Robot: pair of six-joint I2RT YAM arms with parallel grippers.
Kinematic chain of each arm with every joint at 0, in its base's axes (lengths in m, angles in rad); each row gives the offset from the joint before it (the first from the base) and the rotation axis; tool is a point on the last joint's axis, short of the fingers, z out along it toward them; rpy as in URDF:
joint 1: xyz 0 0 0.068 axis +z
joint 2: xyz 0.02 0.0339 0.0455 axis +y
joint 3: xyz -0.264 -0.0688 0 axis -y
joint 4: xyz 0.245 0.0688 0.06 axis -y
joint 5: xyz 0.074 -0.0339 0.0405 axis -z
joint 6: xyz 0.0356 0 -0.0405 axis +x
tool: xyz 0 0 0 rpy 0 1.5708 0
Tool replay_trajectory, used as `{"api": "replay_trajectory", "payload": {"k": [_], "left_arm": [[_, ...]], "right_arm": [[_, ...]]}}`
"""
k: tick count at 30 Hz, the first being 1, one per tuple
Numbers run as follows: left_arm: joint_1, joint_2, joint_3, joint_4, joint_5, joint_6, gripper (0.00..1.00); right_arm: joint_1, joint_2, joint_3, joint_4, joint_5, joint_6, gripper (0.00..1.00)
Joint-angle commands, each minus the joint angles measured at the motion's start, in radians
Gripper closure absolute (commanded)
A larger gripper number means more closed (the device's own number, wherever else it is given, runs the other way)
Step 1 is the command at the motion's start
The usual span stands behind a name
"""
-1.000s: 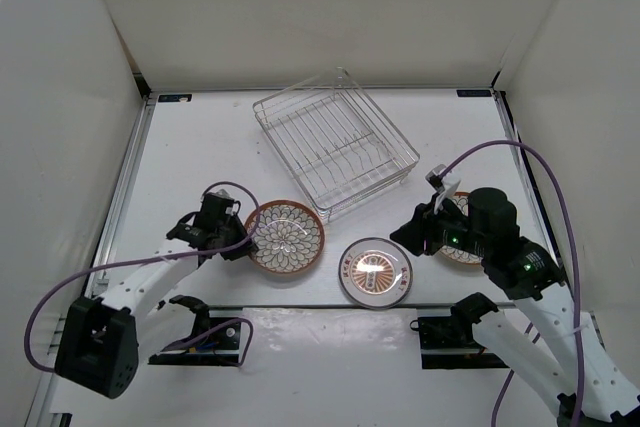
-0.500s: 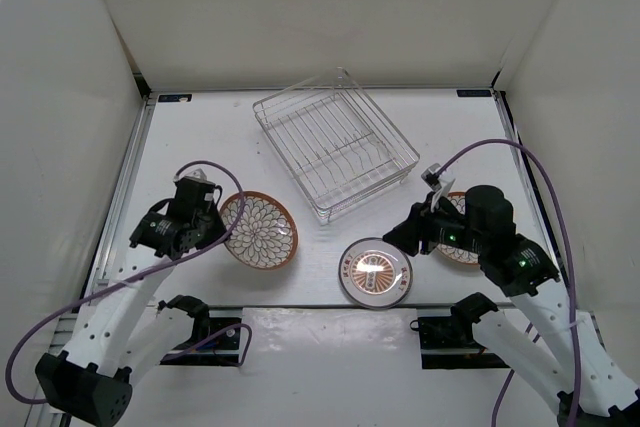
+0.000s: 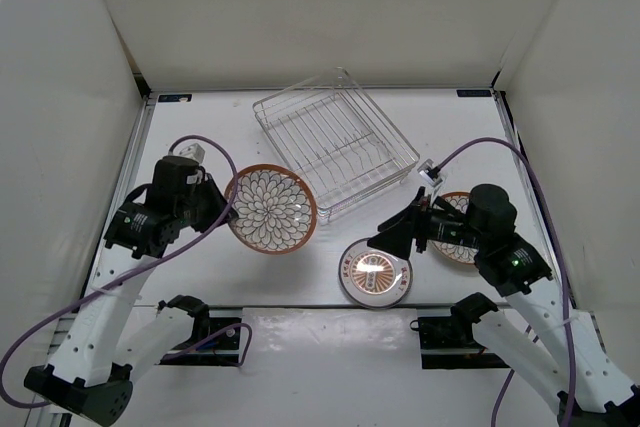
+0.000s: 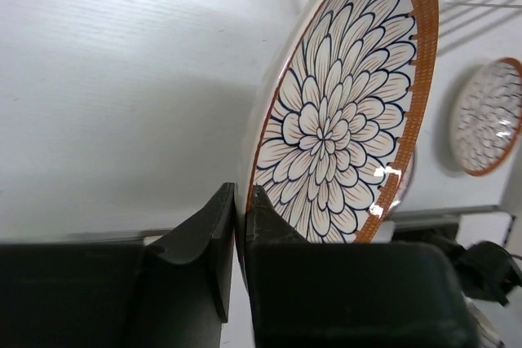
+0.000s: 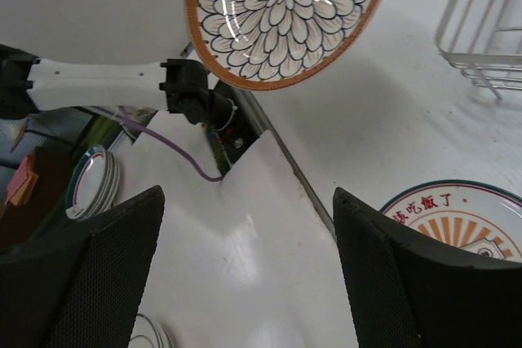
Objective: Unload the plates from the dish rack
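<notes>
Petal plate [image 4: 342, 112], rim hidden by left pincer [image 4: 241, 205]

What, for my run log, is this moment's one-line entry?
left pincer: shut on petal plate, held tilted | right pincer: open, empty | dish rack: empty

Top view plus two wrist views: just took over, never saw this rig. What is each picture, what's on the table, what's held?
Two robot arms stand at the near edge of the table. The top view looks down from behind them; each wrist view looks along that arm's own fingers. The left gripper is shut on the rim of a petal-patterned plate, held tilted. The right gripper is open, holding nothing. On the table lie an empty wire dish rack, a pale plate with an orange centre, and another patterned plate partly under the right arm.
</notes>
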Motion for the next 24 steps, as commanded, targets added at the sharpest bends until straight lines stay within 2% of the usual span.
{"api": "replay_trajectory", "payload": {"k": [1, 3, 12, 24], "left_arm": [[-0.001, -0.009, 0.085, 0.131, 0.155, -0.034, 1.00], [-0.001, -0.009, 0.091, 0.153, 0.185, -0.042, 1.00], [-0.001, 0.000, 0.052, 0.268, 0.317, -0.098, 1.00], [-0.051, 0.021, 0.002, 0.381, 0.397, -0.135, 1.00]], "right_arm": [[-0.001, -0.001, -0.003, 0.158, -0.095, 0.111, 0.14], [0.002, -0.004, -0.004, 0.184, -0.093, 0.139, 0.11], [0.001, 0.014, -0.017, 0.232, -0.061, 0.194, 0.11], [0.001, 0.125, -0.046, 0.298, 0.010, 0.196, 0.11]]}}
